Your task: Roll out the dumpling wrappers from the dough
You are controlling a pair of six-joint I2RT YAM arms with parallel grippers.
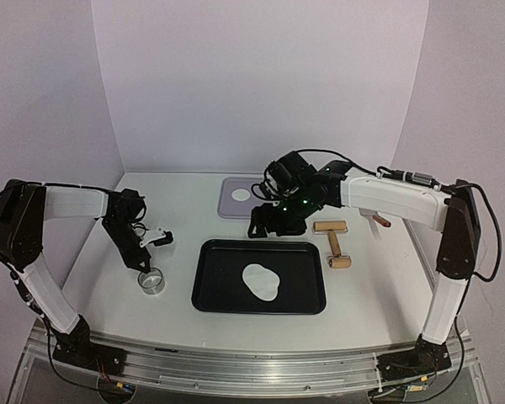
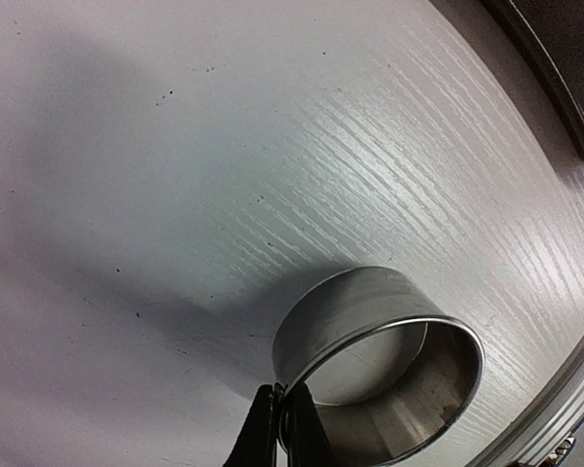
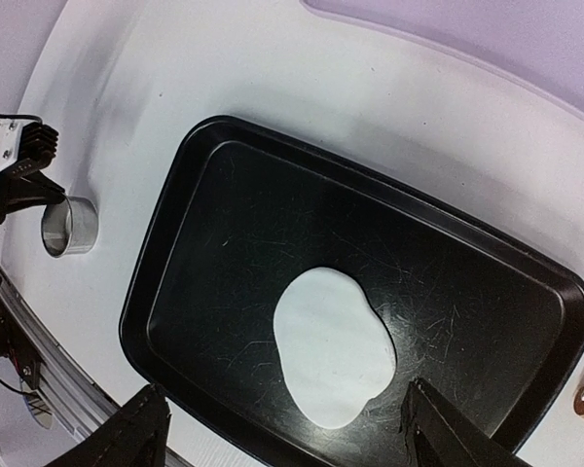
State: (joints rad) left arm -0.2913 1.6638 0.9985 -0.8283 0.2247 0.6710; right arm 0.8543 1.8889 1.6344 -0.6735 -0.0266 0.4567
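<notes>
White and soft, the dough (image 1: 260, 282) (image 3: 333, 358) lies as one thin, flattened sheet with a smooth top and an uneven, roughly pear-shaped outline. It rests near the middle of a black rectangular metal baking tray (image 1: 209, 290) (image 3: 224, 175), clear of every wall. The tray sits on the white table (image 1: 362, 295) between the two arms.

Left of the tray, and apart from it, a short shiny metal ring cutter (image 1: 151, 280) (image 2: 370, 321) (image 3: 70, 226) stands upright on the table. The left gripper (image 1: 146, 268) (image 2: 284, 428) has its dark fingertips (image 2: 268, 438) pinched tight on the ring's wall.

The right gripper (image 1: 273, 223) (image 3: 287, 438) hovers over the tray's far edge, jaws spread wide with nothing between them; its wrist view looks down on the dough.

Behind the tray, a lavender board (image 1: 227, 209) carries one small round white dumpling wrapper (image 1: 240, 194), and the right arm partly covers the board. A wooden rolling pin (image 1: 332, 244) lies just off the tray's far right corner.
</notes>
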